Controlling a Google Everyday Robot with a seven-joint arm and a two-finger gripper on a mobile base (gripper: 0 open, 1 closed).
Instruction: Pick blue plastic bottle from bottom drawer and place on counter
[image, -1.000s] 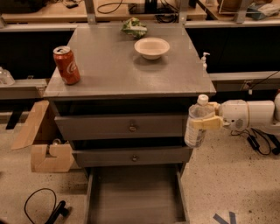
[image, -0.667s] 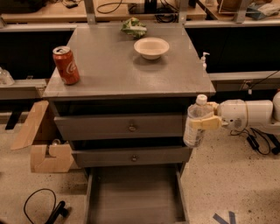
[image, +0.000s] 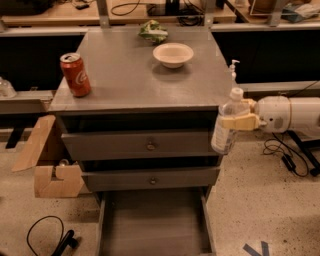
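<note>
My gripper (image: 239, 121) reaches in from the right on a white arm and is shut on the blue plastic bottle (image: 225, 135). The bottle is clear with a white cap and hangs upright in the air beside the cabinet's right front corner, its cap about level with the counter (image: 125, 75). The bottom drawer (image: 152, 225) is pulled open below, and its grey floor shows nothing on it.
A red soda can (image: 75, 74) stands at the counter's left front. A white bowl (image: 173, 54) and a green crumpled item (image: 153, 31) sit at the back. A small white pump dispenser (image: 232, 69) is off the right edge. A cardboard piece (image: 50, 165) lies left; cables run along the floor.
The bottle and gripper have moved slightly up. Nothing else has moved.
</note>
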